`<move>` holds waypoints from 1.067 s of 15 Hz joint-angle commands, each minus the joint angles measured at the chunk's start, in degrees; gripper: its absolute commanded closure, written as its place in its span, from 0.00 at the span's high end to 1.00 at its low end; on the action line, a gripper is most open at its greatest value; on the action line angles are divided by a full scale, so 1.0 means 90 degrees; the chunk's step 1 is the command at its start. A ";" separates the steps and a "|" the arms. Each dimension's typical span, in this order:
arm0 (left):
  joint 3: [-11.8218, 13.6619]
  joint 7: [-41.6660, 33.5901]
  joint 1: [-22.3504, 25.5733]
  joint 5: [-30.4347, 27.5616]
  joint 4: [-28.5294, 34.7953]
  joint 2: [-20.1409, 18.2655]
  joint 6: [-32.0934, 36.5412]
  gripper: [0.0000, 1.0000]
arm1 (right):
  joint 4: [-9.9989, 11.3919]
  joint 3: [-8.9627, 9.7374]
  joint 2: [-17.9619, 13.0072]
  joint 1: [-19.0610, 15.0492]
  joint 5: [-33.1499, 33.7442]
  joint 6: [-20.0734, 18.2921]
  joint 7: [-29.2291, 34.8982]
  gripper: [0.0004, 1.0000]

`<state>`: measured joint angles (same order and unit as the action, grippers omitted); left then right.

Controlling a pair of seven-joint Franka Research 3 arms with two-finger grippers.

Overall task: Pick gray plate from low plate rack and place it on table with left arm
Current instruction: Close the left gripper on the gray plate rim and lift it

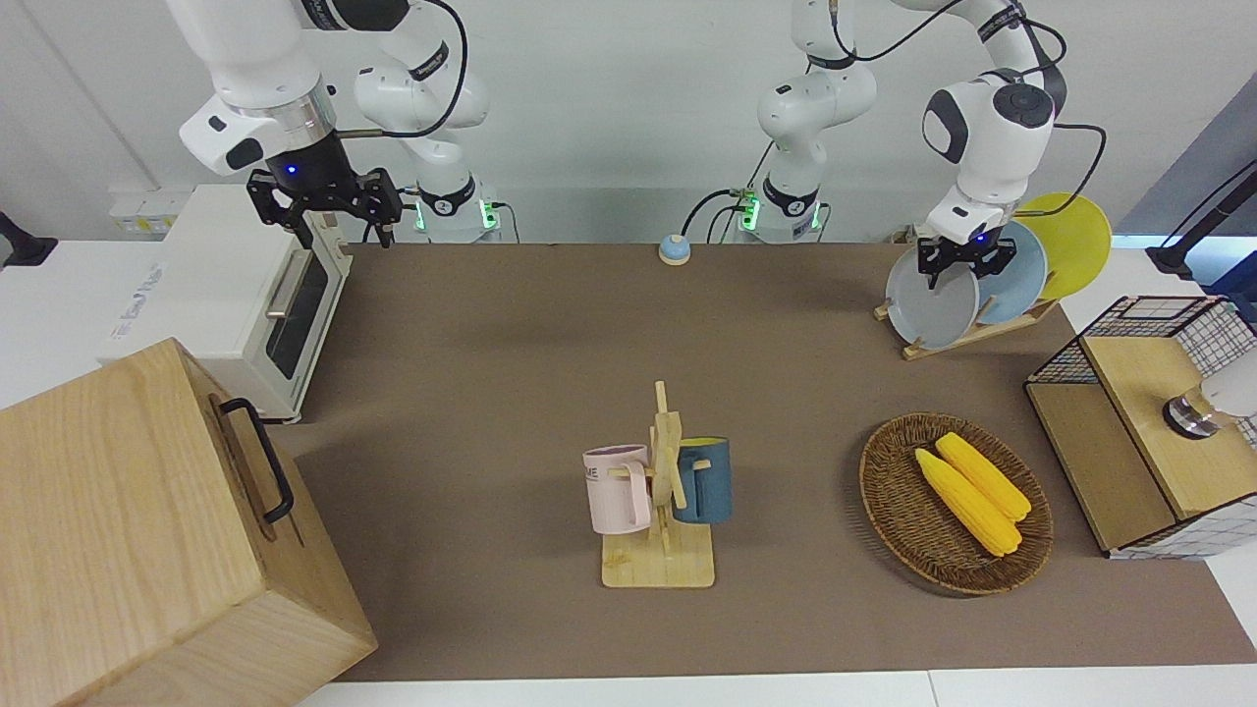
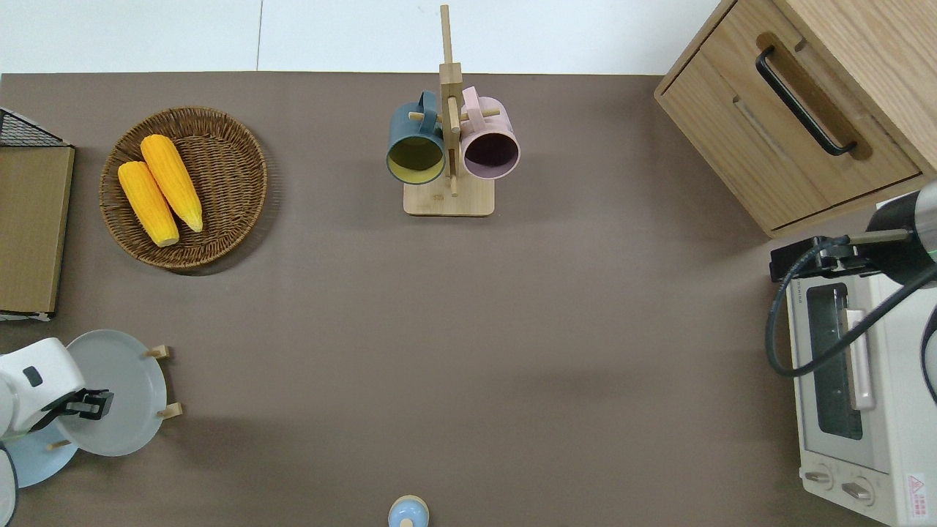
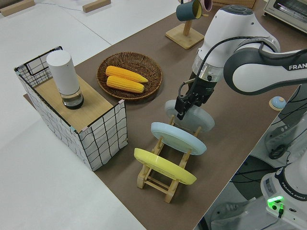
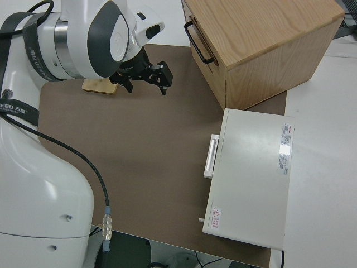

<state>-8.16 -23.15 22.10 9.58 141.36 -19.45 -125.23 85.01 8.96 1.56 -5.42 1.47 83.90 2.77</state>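
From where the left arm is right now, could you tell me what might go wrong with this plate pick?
The left gripper sits at the top rim of the gray plate, which stands in the low plate rack. A grip on the rim alone may let the plate swing or slip. The blue plate stands in the next slot, so a finger could knock it. A slanted pull might drag the light rack along.

Both arms are glossy white with dark gray round joint caps — black cables loop along them. The left arm (image 3: 240,62) bears "FRANKA" lettering; green lights glow at each base.
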 commanded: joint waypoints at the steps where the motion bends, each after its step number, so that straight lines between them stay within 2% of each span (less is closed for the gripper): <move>1: -0.0001 0.0023 0.0025 0.0098 0.0221 -0.0212 -0.0167 0.02 | -0.0041 -0.0038 0.0012 0.0046 -0.0017 -0.0006 0.0025 0.98; 7: -0.0001 0.0014 0.0025 0.0098 0.0163 -0.0222 -0.0060 0.00 | -0.0041 -0.0038 0.0002 0.0046 -0.0017 -0.0006 0.0025 0.98; 10: -0.0069 0.0052 -0.0004 0.0098 0.0065 -0.0378 0.0203 0.00 | -0.0041 -0.0038 0.0002 0.0046 -0.0017 -0.0006 0.0025 0.98; 16: -0.0245 0.0414 -0.0112 0.0098 -0.0715 -0.0417 0.1316 0.00 | -0.0041 -0.0038 0.0002 0.0046 -0.0017 -0.0006 0.0025 0.98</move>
<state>-9.69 -20.11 21.72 9.55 138.41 -22.40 -118.40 85.01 8.96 1.56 -5.42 1.47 83.90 2.77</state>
